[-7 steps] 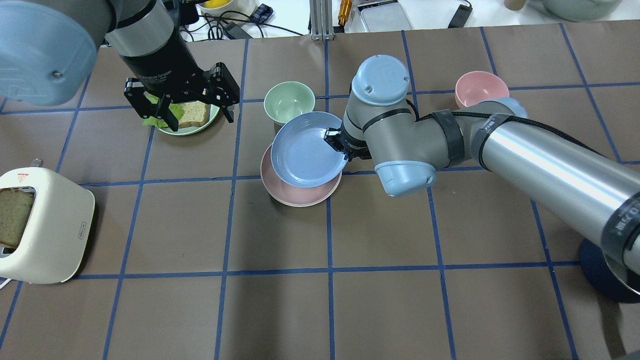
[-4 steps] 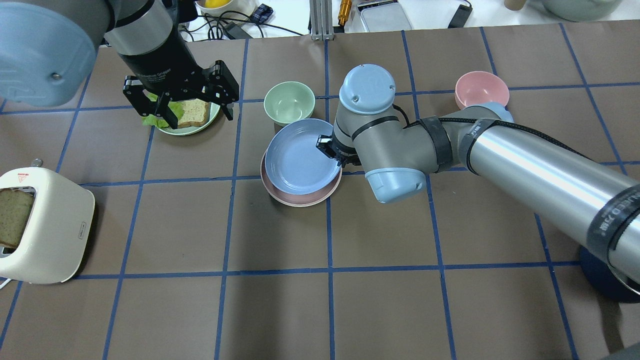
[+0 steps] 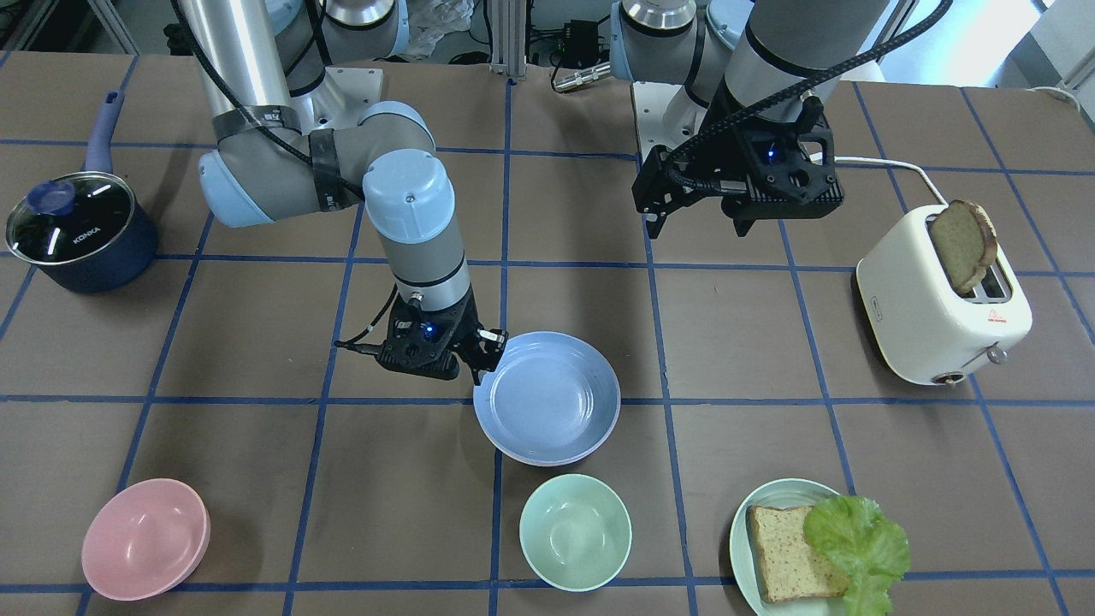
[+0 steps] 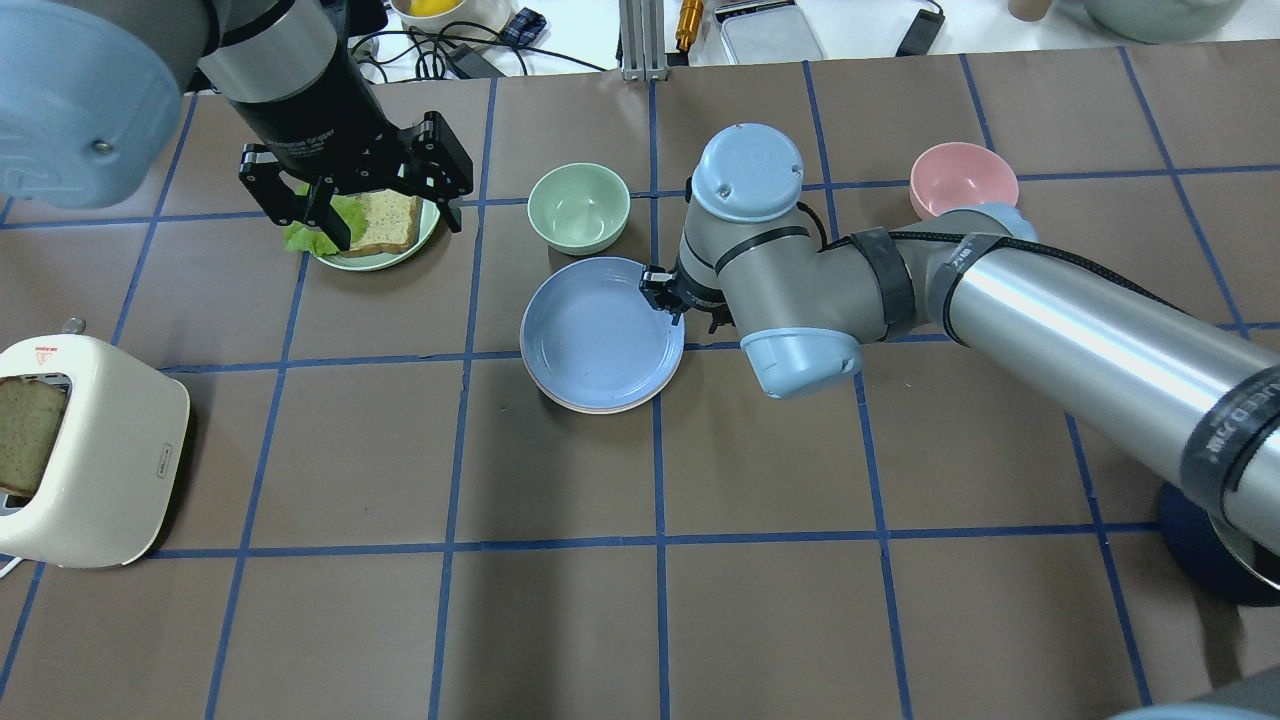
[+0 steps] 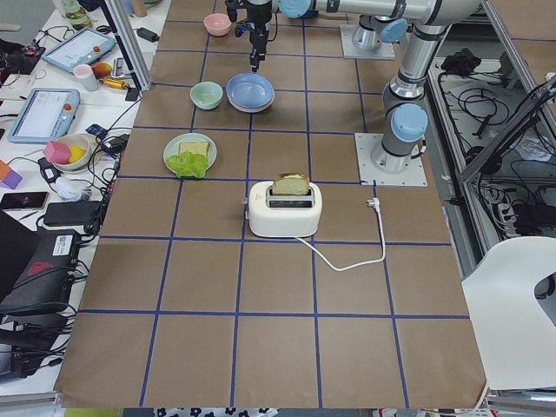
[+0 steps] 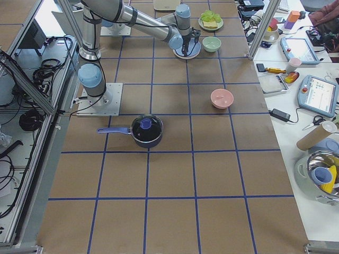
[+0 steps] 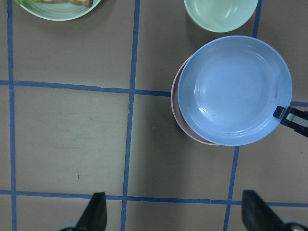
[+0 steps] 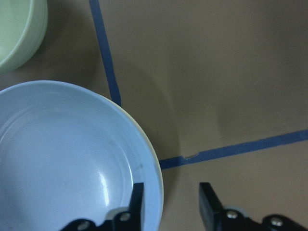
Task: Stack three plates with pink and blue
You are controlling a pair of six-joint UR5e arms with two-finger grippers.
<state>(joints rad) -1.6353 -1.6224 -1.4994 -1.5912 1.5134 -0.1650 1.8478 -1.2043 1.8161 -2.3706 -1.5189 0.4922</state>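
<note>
The brown surface (image 4: pixel 560 620), ruled into squares by blue tape, carries everything. The right arm (image 4: pixel 1080 330) reaches across it from the robot's right to the middle, its wrist bent down beside the plates. The left arm (image 4: pixel 280 60) hangs over bare table left of the middle, nearer the robot than the food plate. A cream toaster (image 4: pixel 90 460) with a slice of bread standing in its slot sits at the robot's left. A dark blue lidded pot (image 3: pixel 81 227) sits at its right. The light blue plate (image 4: pixel 590 330) lies at the centre, nested on the pale pink plate (image 7: pixel 174 94), of which only a thin rim shows. Whether another plate lies under these two cannot be told. A pale green plate (image 3: pixel 753 505) with bread and lettuce lies well apart, a mint-green bowl (image 3: pixel 575 530) sits just beside the stack, and a pink bowl (image 3: pixel 145 537) stands apart. The right jaws straddle the blue plate's rim, one finger inside and one outside, parted with a gap to the rim and gripping nothing. The left jaws are spread wide, fingertips (image 7: pixel 96 214) far apart, and empty.
</note>
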